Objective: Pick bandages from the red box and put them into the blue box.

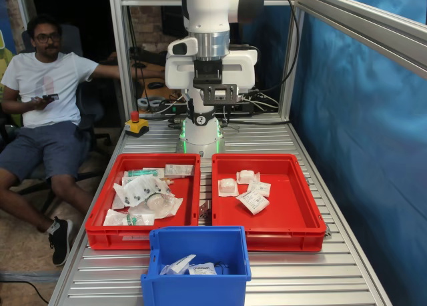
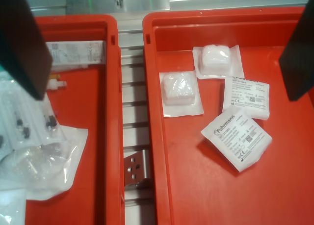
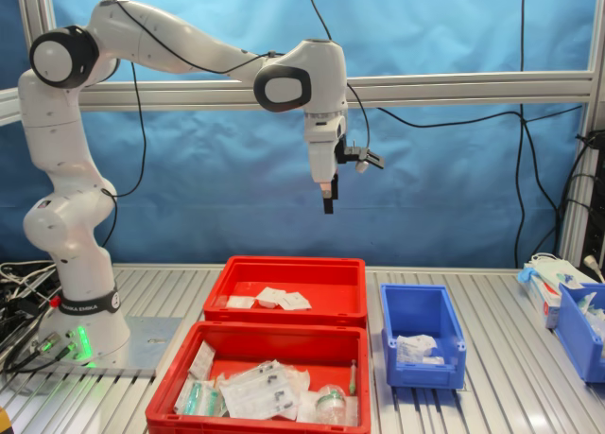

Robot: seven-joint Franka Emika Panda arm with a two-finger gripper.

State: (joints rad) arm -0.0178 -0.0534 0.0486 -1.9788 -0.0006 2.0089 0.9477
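Observation:
Several white bandages [image 1: 252,201] lie in the red box [image 1: 293,216], the tray on the first exterior view's right. In the wrist view they sit close together [image 2: 235,137] on the box's floor [image 2: 221,195]. In the second exterior view this box [image 3: 284,313] is the far tray. The blue box [image 1: 193,243] stands in front of the two trays and holds a few white packets [image 1: 190,267]. It also shows in the second exterior view [image 3: 421,306]. My gripper [image 3: 328,202] hangs high above the trays, open and empty. Its dark fingers [image 2: 19,38] stand wide apart.
A second red tray [image 1: 110,236] beside the first holds crumpled clear wrappers [image 1: 143,189]. A metal bracket [image 2: 133,168] sits between the trays. A man [image 1: 47,86] sits at the first exterior view's left. A red stop button [image 1: 136,124] stands near the robot base. More blue bins [image 3: 579,321] stand at the second exterior view's right.

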